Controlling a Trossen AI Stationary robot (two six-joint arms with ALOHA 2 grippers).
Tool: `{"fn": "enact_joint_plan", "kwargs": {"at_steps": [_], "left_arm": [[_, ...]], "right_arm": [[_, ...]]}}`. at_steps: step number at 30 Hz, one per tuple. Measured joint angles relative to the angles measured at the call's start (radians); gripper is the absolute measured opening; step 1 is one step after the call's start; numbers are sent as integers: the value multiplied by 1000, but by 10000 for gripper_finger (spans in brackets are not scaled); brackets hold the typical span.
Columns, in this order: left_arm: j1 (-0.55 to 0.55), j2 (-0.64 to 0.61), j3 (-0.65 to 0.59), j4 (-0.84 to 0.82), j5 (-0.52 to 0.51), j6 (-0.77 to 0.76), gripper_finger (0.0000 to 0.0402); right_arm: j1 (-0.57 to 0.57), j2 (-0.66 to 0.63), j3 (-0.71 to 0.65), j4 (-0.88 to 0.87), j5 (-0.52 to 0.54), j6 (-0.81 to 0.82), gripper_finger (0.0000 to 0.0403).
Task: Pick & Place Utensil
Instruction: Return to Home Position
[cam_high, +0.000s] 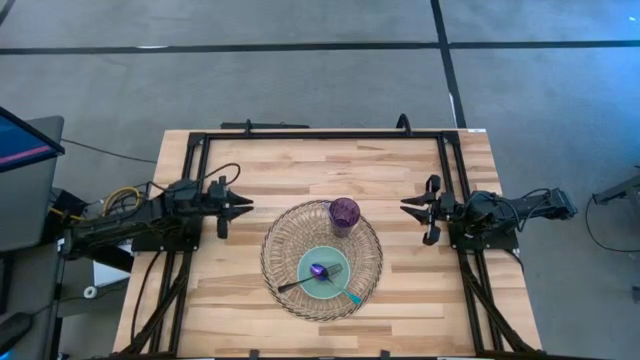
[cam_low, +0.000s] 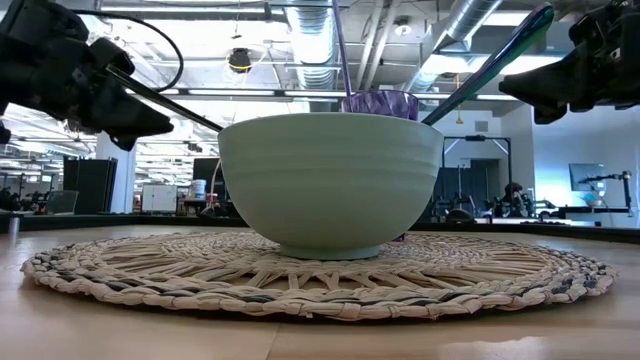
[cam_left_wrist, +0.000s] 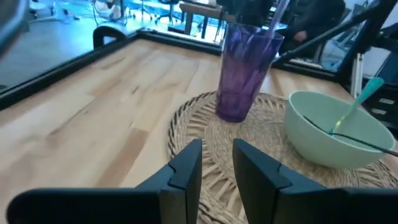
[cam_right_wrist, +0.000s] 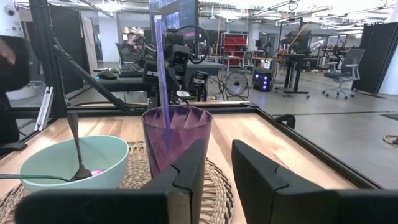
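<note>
Purple ribbed plastic cup (cam_high: 344, 213) stands upright on the round woven straw mat (cam_high: 283, 238), just beside the pale green bowl (cam_high: 322, 283) at the mat's middle. Nothing crowds it! A thin purple straw (cam_right_wrist: 160, 68) rises from the cup in the right wrist view, though the high view barely shows it. A black fork (cam_high: 298, 283) leans out over the bowl's rim, and a teal-handled utensil (cam_high: 352, 296) leans out over the other side. In the low view the bowl blocks almost the whole cup, leaving only its rim above. The left gripper (cam_high: 243, 207) hovers over the light wooden table (cam_high: 250, 170), well clear of the mat, fingers narrowly parted and empty. The right gripper (cam_high: 408, 207) mirrors it opposite, with the same slim gap and nothing held.
</note>
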Motion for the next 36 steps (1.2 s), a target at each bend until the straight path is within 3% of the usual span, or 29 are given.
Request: {"fn": "enact_joint_plan", "kwargs": {"at_steps": [5, 12, 19, 36], "left_arm": [[-27, 39, -47, 138, -5, 0, 91], [-141, -22, -48, 141, -82, 5, 91], [-170, -20, -48, 112, -184, 11, 91], [-170, -21, -48, 119, -185, 84, 91]], "right_arm": [[0, 0, 0, 0, 0, 0, 75], [0, 0, 0, 0, 0, 0, 75], [0, 0, 0, 0, 0, 0, 75], [0, 0, 0, 0, 0, 0, 75]]}}
